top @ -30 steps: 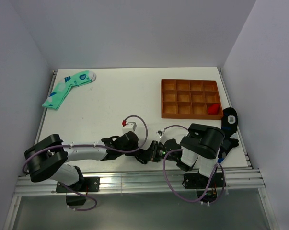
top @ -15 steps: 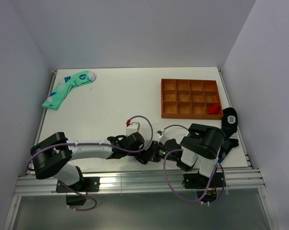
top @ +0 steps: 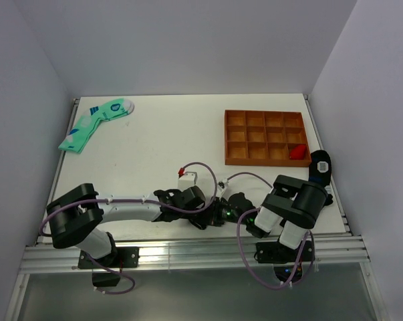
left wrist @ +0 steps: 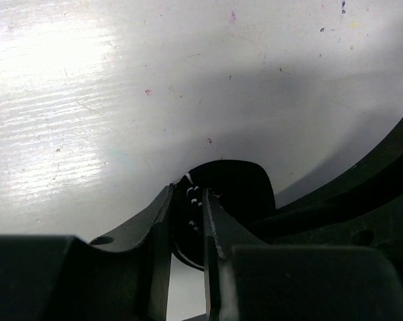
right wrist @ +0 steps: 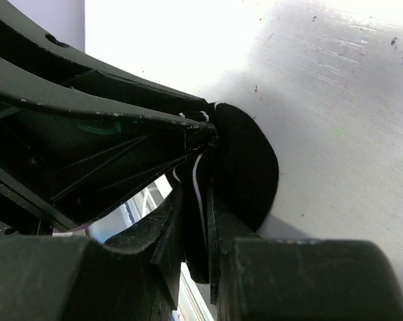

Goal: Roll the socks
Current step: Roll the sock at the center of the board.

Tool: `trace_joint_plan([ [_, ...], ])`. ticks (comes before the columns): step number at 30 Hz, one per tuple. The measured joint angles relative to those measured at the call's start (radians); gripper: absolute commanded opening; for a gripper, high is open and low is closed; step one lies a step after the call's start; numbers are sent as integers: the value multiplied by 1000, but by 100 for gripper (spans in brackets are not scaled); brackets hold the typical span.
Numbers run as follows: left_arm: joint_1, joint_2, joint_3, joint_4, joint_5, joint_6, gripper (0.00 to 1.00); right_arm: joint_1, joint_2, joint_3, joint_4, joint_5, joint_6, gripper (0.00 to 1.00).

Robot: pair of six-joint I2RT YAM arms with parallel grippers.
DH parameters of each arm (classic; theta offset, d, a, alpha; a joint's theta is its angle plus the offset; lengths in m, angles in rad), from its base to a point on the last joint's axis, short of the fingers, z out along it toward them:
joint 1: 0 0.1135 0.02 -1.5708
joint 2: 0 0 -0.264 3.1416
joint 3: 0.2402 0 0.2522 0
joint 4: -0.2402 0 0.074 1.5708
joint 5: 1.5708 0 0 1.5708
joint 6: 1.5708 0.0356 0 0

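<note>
A black sock with thin white stripes (left wrist: 234, 190) is bunched into a small lump between both grippers near the table's front edge; it also shows in the right wrist view (right wrist: 244, 167). My left gripper (top: 211, 215) is shut on the sock, its fingers (left wrist: 211, 227) pinching the knit. My right gripper (top: 226, 212) faces it from the right and is shut on the same sock, with a white stripe between its fingers (right wrist: 174, 231). In the top view the sock is mostly hidden by the two grippers. Another black sock (top: 320, 165) lies at the right table edge.
An orange compartment tray (top: 265, 137) holding a small red object (top: 297, 152) stands at the back right. A mint-green sock pair (top: 94, 122) lies at the back left. The table's front rail (top: 188, 251) is just below the grippers.
The left arm has reached further right, bringing its gripper closer against the right gripper. The right arm's elbow has shifted right and lower.
</note>
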Motion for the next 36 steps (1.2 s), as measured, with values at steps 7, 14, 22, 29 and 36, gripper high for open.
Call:
trace_joint_plan([
  [7,-13,17,27,-46,-20,-22,0,2,-66,18,-102,4,-37,36],
  [14,-17,30,45,-70,-23,-24,0,7,-190,17,-237,42,-81,45],
  [22,-18,37,54,-80,-21,-21,0,6,-412,11,-507,154,-160,47],
  [29,-18,48,76,-112,4,6,0,10,-632,-46,-671,259,-225,47],
  [36,-2,63,103,-143,63,60,0,131,-787,-48,-768,385,-292,47],
])
